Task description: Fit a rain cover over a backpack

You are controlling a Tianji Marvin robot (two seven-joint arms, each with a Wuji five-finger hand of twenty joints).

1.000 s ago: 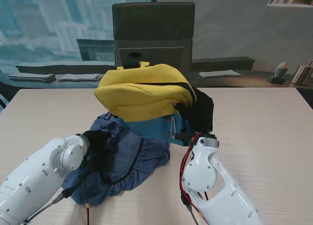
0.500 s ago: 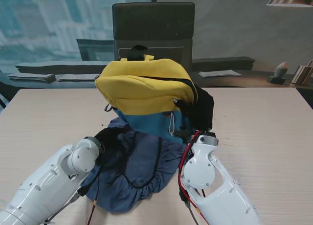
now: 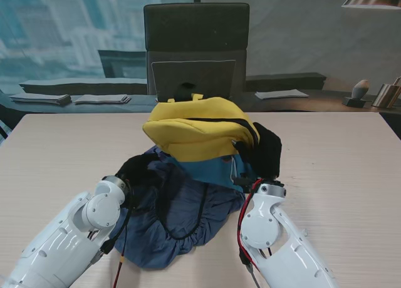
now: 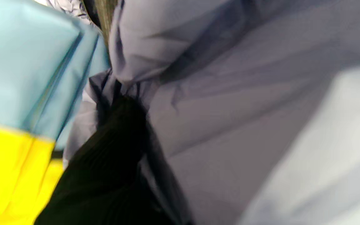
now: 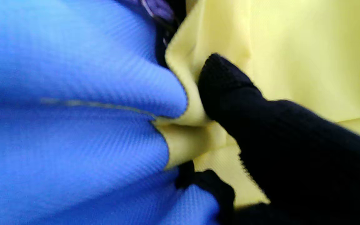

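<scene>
Pale wood table (image 3: 56, 150) stretched in front of me, with a dark office chair (image 3: 196, 34) pushed up at its far edge. Near the middle stood the yellow and blue backpack (image 3: 200, 131), tipped a little toward my right. The dark blue rain cover (image 3: 188, 219) lay bunched on the table nearer to me, its far edge touching the foot of the pack.

My left hand (image 3: 139, 173), gloved in black, was closed on a fold of the rain cover at its left side. My right hand (image 3: 266, 151) pinched the backpack's side fabric, fingers (image 5: 230, 84) pressed into yellow cloth beside the blue panel.

Compared with a second ago, the backpack had swung to my right and sat lower, and my left hand had carried the cover inward, closer to the pack. I judged that the cover was now better lined up, though none of it was over the pack yet.
</scene>
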